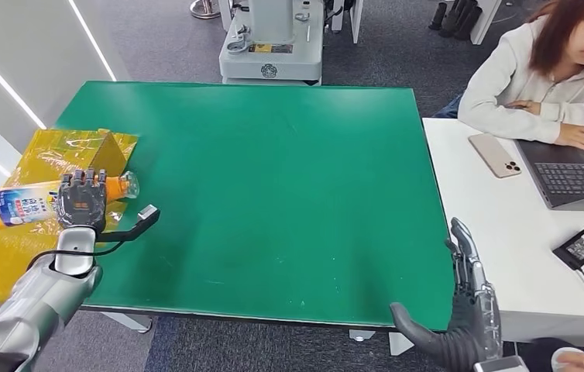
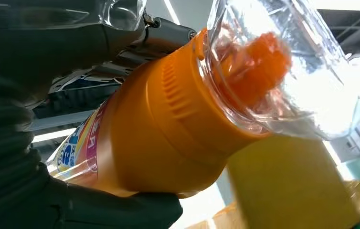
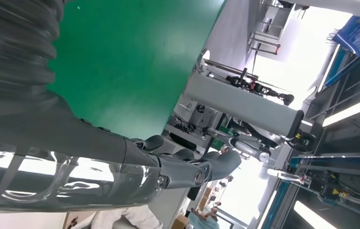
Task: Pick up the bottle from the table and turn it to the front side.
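The left robot hand holds the orange bottle around its middle, above the desk's left edge. We see its long axis lies sideways, cap toward the desk centre. The right robot hand is well apart, fingers loose, holding nothing.

A yellow-taped box is lying over my counter's left edge; a person is sitting at a laptop beside a phone.

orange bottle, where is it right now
In the head view the orange bottle lies sideways in the left hand, over the yellow-taped box at the green table's left edge.
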Robot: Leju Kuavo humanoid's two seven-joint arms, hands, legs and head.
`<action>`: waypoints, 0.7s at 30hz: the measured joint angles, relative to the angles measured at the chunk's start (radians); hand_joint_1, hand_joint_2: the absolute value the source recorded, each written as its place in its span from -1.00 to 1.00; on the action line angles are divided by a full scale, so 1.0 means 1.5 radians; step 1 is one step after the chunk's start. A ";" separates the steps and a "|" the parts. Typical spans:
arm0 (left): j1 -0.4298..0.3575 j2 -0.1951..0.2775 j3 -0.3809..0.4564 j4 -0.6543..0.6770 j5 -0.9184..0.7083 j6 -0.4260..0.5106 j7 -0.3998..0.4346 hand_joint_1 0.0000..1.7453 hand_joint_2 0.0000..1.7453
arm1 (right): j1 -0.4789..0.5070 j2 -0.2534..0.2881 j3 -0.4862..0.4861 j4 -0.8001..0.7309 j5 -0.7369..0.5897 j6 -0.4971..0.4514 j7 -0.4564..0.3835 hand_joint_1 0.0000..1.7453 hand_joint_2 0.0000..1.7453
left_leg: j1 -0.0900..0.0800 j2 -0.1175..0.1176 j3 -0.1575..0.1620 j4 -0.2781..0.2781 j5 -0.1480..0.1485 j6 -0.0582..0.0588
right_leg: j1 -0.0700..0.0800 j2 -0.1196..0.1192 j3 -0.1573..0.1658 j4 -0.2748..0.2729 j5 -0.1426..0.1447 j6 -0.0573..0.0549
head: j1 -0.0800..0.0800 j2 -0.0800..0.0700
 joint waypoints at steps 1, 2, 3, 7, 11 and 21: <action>0.002 0.002 -0.001 0.003 0.000 -0.001 -0.007 1.00 1.00 | 0.000 0.000 0.000 0.000 0.001 0.003 0.001 -1.00 1.00 | 0.000 0.000 0.000 0.000 0.000 0.000 | 0.000 0.000 0.000 0.000 0.000 0.000 | 0.000 0.000; 0.004 0.003 -0.001 0.005 0.000 -0.001 -0.019 1.00 1.00 | -0.001 0.001 0.000 0.000 0.003 0.007 0.001 -1.00 1.00 | 0.000 0.000 0.000 0.000 0.000 0.000 | 0.000 0.000 0.000 0.000 0.000 0.000 | 0.000 0.000; 0.007 0.003 -0.001 0.007 0.000 -0.001 -0.034 1.00 1.00 | -0.001 0.002 0.000 0.000 0.006 0.011 0.002 -1.00 1.00 | 0.000 -0.001 0.000 0.000 0.000 0.000 | 0.000 -0.001 0.000 0.000 0.000 0.000 | 0.000 0.000; 0.017 -0.006 0.000 0.008 0.001 0.011 -0.111 1.00 1.00 | -0.005 0.006 0.000 0.000 0.014 0.024 0.003 -1.00 1.00 | 0.000 -0.001 0.000 0.000 0.000 0.000 | 0.000 0.000 0.000 0.000 0.000 0.000 | 0.000 0.000; 0.028 -0.030 0.008 0.008 0.006 0.057 -0.237 1.00 1.00 | -0.008 0.011 0.000 0.000 0.024 0.033 0.002 -1.00 1.00 | 0.000 -0.001 0.000 0.000 0.000 0.000 | 0.000 -0.001 0.000 0.000 0.000 0.000 | 0.000 0.000; 0.036 -0.133 0.089 -0.009 0.160 -0.036 -0.410 -1.00 1.00 | -0.030 0.014 0.000 0.001 0.025 0.050 0.018 -1.00 1.00 | 0.000 -0.001 0.000 0.001 0.000 0.000 | -0.001 -0.001 0.000 0.000 0.001 0.000 | 0.000 0.000</action>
